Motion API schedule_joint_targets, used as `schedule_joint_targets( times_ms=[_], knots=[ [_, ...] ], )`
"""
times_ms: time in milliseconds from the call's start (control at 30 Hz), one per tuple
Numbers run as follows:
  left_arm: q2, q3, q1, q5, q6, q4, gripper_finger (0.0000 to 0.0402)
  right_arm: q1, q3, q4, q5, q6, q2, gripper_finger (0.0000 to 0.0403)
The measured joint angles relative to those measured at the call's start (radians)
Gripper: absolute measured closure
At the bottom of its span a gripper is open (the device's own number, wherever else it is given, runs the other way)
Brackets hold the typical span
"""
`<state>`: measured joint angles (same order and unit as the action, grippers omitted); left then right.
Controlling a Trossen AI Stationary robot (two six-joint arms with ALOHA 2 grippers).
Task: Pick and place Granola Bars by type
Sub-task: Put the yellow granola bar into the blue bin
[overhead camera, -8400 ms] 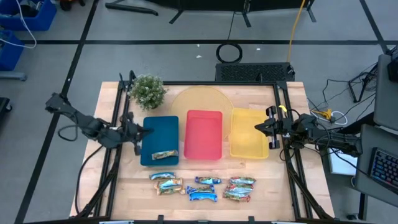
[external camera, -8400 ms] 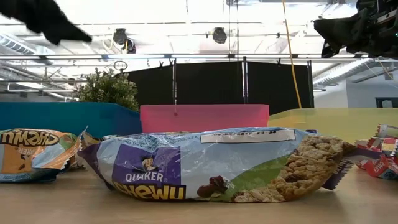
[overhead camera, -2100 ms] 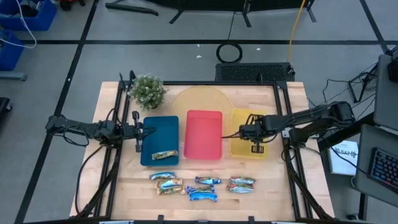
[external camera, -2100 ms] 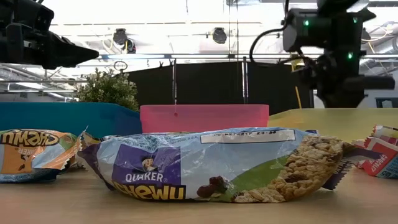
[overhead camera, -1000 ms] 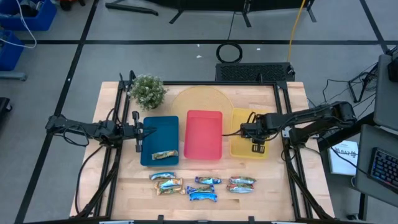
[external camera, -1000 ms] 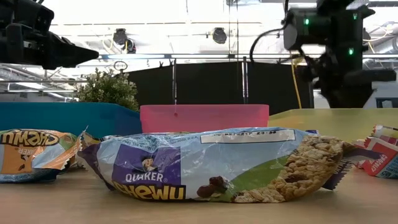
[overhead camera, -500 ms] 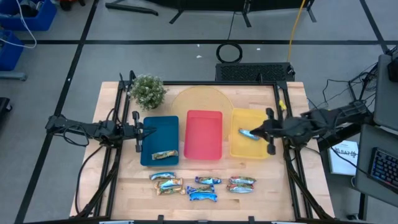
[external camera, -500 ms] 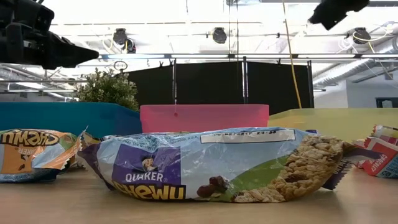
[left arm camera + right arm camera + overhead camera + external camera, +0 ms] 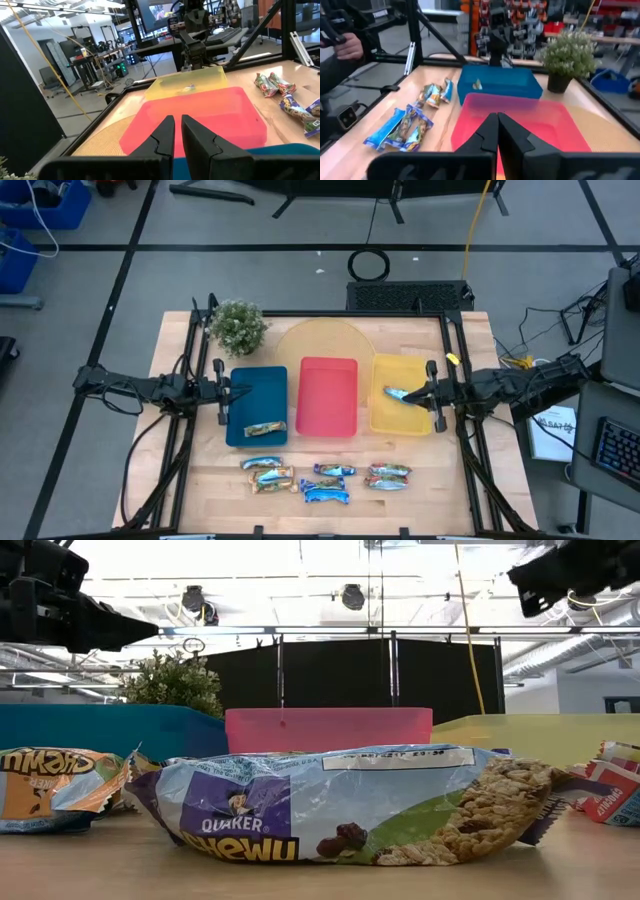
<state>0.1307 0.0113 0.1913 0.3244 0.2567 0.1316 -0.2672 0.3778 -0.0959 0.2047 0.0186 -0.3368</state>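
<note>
A teal-blue tray point(image 9: 258, 400), a pink-red tray point(image 9: 327, 395) and a yellow tray point(image 9: 398, 412) are showing in a row on the pale wooden table point(image 9: 330, 465), the pink-red one between the other two. A tan-gold bar point(image 9: 264, 428) is lying in the teal-blue tray and a silvery-teal bar point(image 9: 399, 394) in the yellow tray. In front of the pink-red tray, loose bars point(image 9: 326, 477) are glinting in bright blue, tan-gold and silvery-teal with red, and the nearest wrapper point(image 9: 330, 802) is displaying a purple panel with white lettering.

Overhead, table-level, two wrist cams
</note>
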Motion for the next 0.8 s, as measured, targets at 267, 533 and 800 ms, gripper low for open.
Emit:
schedule_joint_targets(
  times_ms=[267, 533, 800],
  knots=[
    [0.000, 0.000, 0.000, 0.057, 0.015, 0.000, 0.0360, 0.000, -0.157, 0.206, -0.022, 0.121, 0.023, 0.0403],
    [0.030, 0.035, 0.031, -0.075, -0.051, 0.066, 0.0360, 0.000, -0.199, 0.206, 0.126, 0.137, 0.023, 0.0403],
    [0.420, 0.262, 0.184, 0.154, -0.175, 0.020, 0.0359, 0.000, -0.279, 0.304, 0.135, 0.198, 0.022, 0.0403]
  ],
)
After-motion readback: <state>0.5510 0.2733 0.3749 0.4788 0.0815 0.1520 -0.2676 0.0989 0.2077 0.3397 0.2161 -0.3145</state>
